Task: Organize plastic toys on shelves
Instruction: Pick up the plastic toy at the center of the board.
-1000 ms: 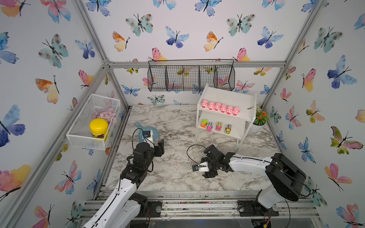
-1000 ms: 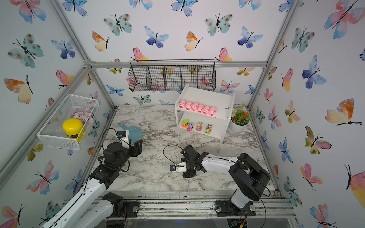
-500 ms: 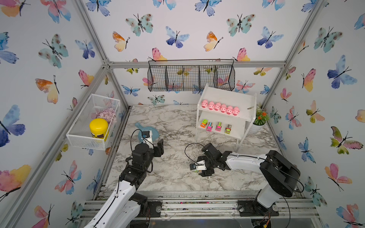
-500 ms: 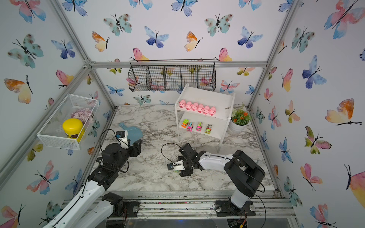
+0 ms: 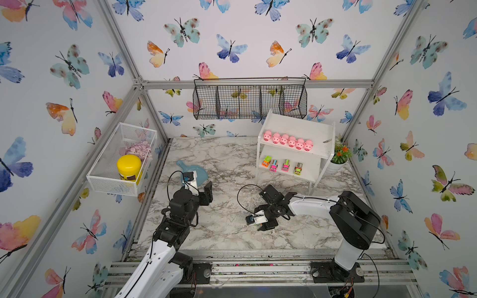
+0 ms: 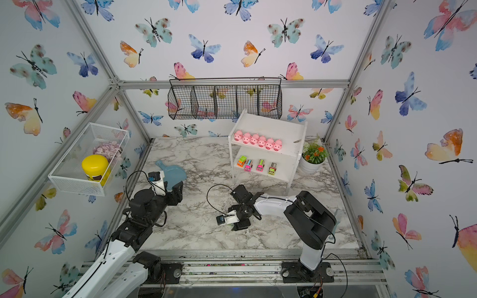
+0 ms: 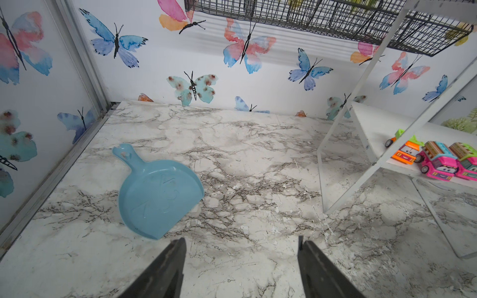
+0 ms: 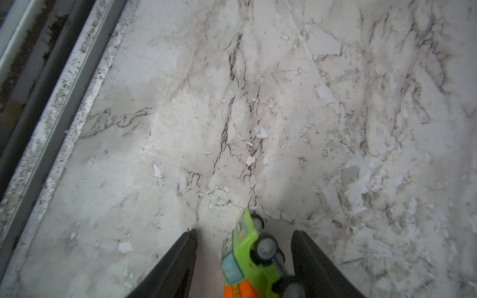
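In front of the white two-tier wooden shelf [image 5: 296, 126], our right gripper [image 8: 244, 232] straddles a tipped lime-green plastic toy truck [image 8: 240, 258], jaws apart, ready, we judge, to clamp it; left gripper [image 7: 241, 239] gapes empty.

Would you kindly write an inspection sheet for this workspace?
Surface: marble tabletop, scuffed, flaking.
Job's things: six pigs on the shelf's top board; four trucks on its lower board; green truck on its side on the tabletop.
Clutter: blue dustpan on tabletop; potted plant beside shelf; yellow-lidded jar in white basket.
Grippers: left gripper open, empty; right gripper open around the green truck.
Cables: black loop at each wrist.
Surroundings: butterfly walls; black wire basket on back wall.
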{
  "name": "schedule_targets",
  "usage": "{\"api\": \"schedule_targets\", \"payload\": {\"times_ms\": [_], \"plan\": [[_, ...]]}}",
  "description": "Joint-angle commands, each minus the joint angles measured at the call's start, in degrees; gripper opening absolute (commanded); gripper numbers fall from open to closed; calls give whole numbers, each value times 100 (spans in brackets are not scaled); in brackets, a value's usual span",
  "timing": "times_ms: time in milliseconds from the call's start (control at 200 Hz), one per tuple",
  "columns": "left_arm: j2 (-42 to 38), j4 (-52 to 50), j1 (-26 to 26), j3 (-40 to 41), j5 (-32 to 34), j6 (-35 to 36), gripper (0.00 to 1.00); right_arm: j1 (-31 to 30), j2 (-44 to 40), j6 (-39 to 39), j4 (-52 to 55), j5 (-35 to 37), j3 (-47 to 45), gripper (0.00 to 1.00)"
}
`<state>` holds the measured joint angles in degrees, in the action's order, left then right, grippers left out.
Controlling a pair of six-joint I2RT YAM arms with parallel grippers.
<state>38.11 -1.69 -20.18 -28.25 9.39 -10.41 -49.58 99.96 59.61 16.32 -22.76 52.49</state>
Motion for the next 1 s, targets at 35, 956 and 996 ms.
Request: {"api": "schedule_targets", "payload": {"times_ms": [35,956,996], "plan": [[-63,-19,15,-43,116,64,75,46,-68,70,424,56,-213,64],[-473,165,10,-485,-1888,1868,74,245,-645,-978,327,67,-75,33],[-531,134,19,-506,-2458,2293,74,263,-856,-1057,348,-44,-98,33]]}}
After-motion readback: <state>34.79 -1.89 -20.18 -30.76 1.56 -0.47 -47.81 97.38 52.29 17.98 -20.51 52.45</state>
